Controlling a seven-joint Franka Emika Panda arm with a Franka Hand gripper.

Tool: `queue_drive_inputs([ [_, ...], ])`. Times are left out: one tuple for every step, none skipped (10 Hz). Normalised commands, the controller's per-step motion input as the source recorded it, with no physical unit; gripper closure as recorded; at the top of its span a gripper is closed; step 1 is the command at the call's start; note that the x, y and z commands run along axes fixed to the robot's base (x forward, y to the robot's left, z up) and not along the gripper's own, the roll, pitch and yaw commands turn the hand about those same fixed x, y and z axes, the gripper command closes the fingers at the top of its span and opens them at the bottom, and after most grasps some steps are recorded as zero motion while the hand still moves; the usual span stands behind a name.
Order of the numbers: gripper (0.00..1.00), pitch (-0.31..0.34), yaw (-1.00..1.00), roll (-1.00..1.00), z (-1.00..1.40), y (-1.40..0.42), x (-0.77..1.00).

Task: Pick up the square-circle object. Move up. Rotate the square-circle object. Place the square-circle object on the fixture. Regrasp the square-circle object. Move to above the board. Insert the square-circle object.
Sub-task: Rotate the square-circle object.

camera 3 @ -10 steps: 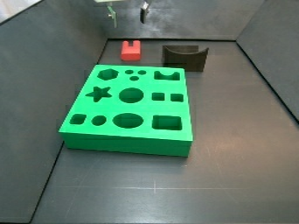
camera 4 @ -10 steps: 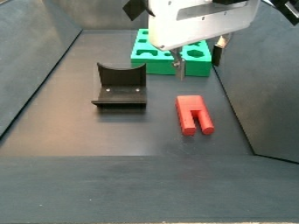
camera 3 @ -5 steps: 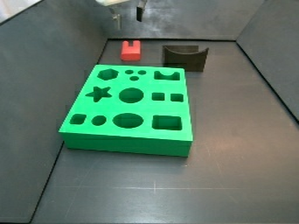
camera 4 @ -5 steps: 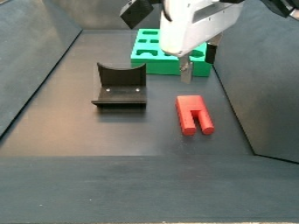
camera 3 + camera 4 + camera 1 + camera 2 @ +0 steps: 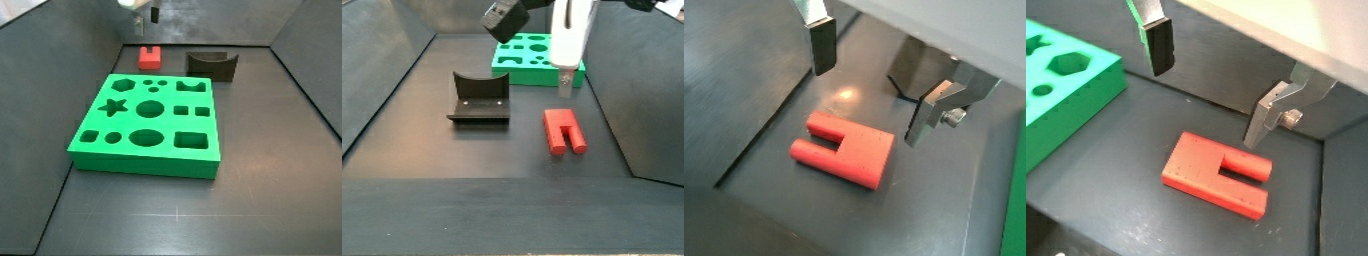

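The two-finger gripper (image 5: 1207, 90), its flat silver fingers (image 5: 820, 42) spread apart and holding nothing, hangs above the small red two-pronged square-circle object (image 5: 1217, 174), which lies flat on the dark floor (image 5: 502, 150) between the dark notched fixture (image 5: 478, 98) and the wall, near the bright green board (image 5: 147, 122).

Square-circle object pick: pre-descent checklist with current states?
1. Gripper open, nothing between the fingers: ok.
2. Gripper above the square-circle object, apart from it: ok in both wrist views.
3. Square-circle object lying flat on the floor, prongs free: ok.
4. Fingers straddle the piece squarely: cannot tell; it sits off the midline in a wrist view.
5. Fixture unoccupied and away from the piece: ok.
6. Board holes unobstructed: ok.
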Motion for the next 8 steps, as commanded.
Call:
queue_drive_inputs([
  [0.00,-0.006,1.00,0.00,-0.03,0.00,0.04],
  [0.00,-0.006,1.00,0.00,-0.03,0.00,0.04],
  [0.00,-0.007,1.00,0.00,-0.03,0.00,0.04],
  [0.00,-0.007,1.00,0.00,-0.03,0.00,0.04],
  [0.00,-0.007,1.00,0.00,-0.03,0.00,0.04],
  [0.00,-0.008,1.00,0.00,-0.03,0.00,0.04],
  [0.00,-0.008,1.00,0.00,-0.03,0.00,0.04],
  [0.00,-0.008,1.00,0.00,-0.03,0.00,0.04],
])
